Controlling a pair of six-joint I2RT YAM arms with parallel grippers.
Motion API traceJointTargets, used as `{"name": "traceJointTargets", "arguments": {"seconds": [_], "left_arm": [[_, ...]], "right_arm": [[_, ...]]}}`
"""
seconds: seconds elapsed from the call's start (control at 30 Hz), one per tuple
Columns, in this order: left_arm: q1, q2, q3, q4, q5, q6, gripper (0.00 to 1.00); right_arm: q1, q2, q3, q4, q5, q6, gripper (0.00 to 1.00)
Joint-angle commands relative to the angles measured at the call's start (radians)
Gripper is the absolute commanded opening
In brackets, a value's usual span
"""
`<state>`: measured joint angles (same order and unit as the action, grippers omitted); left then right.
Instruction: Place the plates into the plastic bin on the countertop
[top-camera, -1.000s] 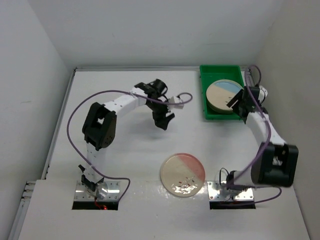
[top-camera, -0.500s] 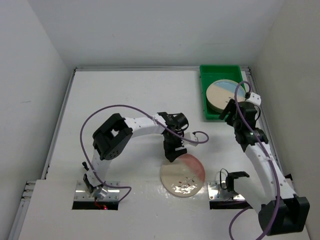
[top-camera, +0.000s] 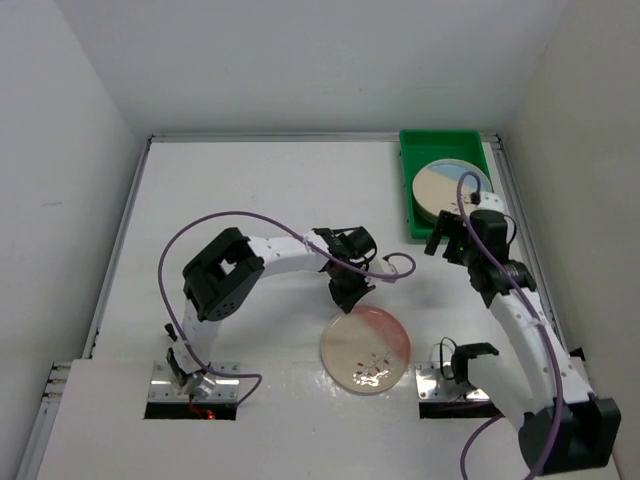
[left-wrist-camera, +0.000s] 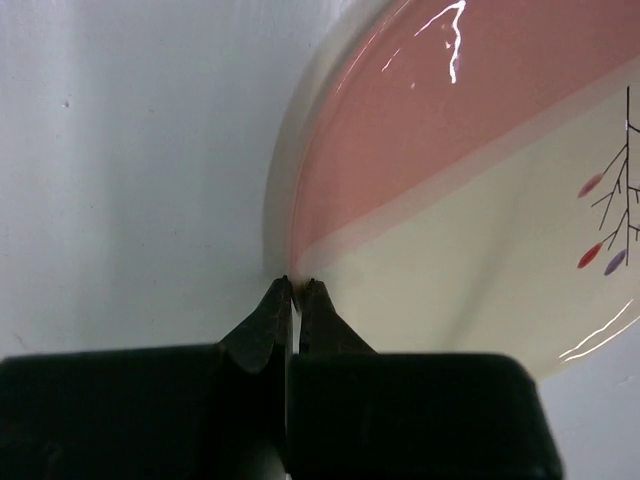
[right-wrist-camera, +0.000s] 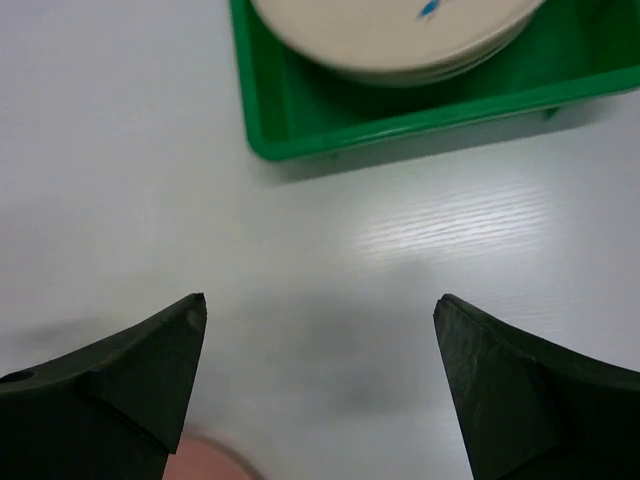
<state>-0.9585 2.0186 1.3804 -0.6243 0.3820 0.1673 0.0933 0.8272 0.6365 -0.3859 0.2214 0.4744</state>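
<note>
A cream plate (top-camera: 365, 350) with a pink segment lies flat on the white countertop (top-camera: 240, 190), near the front and between the arm bases. My left gripper (top-camera: 348, 298) is at its far rim. In the left wrist view the fingertips (left-wrist-camera: 296, 284) pinch that rim of the pink plate (left-wrist-camera: 480, 200), shut on it. The green plastic bin (top-camera: 408, 195) at the back right holds a stack of plates (top-camera: 445, 188), the top one with a blue segment. My right gripper (top-camera: 447, 238) hovers open just in front of the bin, over bare countertop, empty (right-wrist-camera: 320, 310).
White walls close in the countertop on three sides. The right wrist view shows the bin's near wall (right-wrist-camera: 400, 120) and the stacked plates (right-wrist-camera: 390, 30) just ahead. A purple cable (top-camera: 395, 268) loops off my left wrist above the pink plate.
My left gripper came down onto the pink plate's rim and closed on it. My right gripper drew back from the bin towards the front and opened wider.
</note>
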Motion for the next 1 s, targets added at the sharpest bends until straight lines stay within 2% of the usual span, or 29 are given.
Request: {"name": "traceJointTargets", "arguments": {"seconds": [0.0, 0.07, 0.1, 0.23, 0.4, 0.53, 0.7, 0.83, 0.87, 0.9, 0.97], "left_arm": [[0.029, 0.092, -0.020, -0.009, -0.063, 0.049, 0.00], [0.096, 0.056, 0.008, -0.020, -0.087, 0.089, 0.00], [0.118, 0.040, 0.032, -0.020, -0.097, 0.104, 0.00], [0.208, -0.035, 0.062, -0.031, -0.130, 0.194, 0.00], [0.250, -0.080, 0.071, -0.051, -0.115, 0.218, 0.00], [0.273, -0.121, 0.071, -0.061, -0.074, 0.241, 0.00], [0.294, -0.130, 0.127, -0.087, -0.074, 0.232, 0.00], [0.303, -0.161, 0.190, -0.136, -0.063, 0.232, 0.00], [0.303, -0.161, 0.190, -0.137, -0.051, 0.232, 0.00], [0.303, -0.172, 0.190, -0.137, -0.051, 0.232, 0.00], [0.303, -0.172, 0.190, -0.146, -0.051, 0.232, 0.00]], "right_arm": [[-0.009, 0.110, 0.034, -0.057, -0.333, -0.108, 0.94], [-0.010, 0.211, 0.040, -0.067, -0.428, -0.129, 0.94], [-0.010, 0.234, 0.031, -0.051, -0.567, -0.141, 0.94], [-0.004, 0.396, -0.049, 0.091, -0.764, -0.134, 0.93], [0.059, 0.565, -0.080, 0.205, -0.844, -0.105, 0.90], [0.120, 0.670, -0.104, 0.381, -0.850, -0.043, 0.90], [0.200, 0.854, -0.041, 0.462, -0.858, -0.003, 0.87], [0.232, 0.940, 0.017, 0.518, -0.858, 0.003, 0.85], [0.236, 0.969, 0.025, 0.521, -0.864, 0.000, 0.82], [0.240, 0.975, 0.043, 0.524, -0.893, -0.002, 0.70], [0.252, 0.991, 0.055, 0.515, -0.916, -0.008, 0.52]]}}
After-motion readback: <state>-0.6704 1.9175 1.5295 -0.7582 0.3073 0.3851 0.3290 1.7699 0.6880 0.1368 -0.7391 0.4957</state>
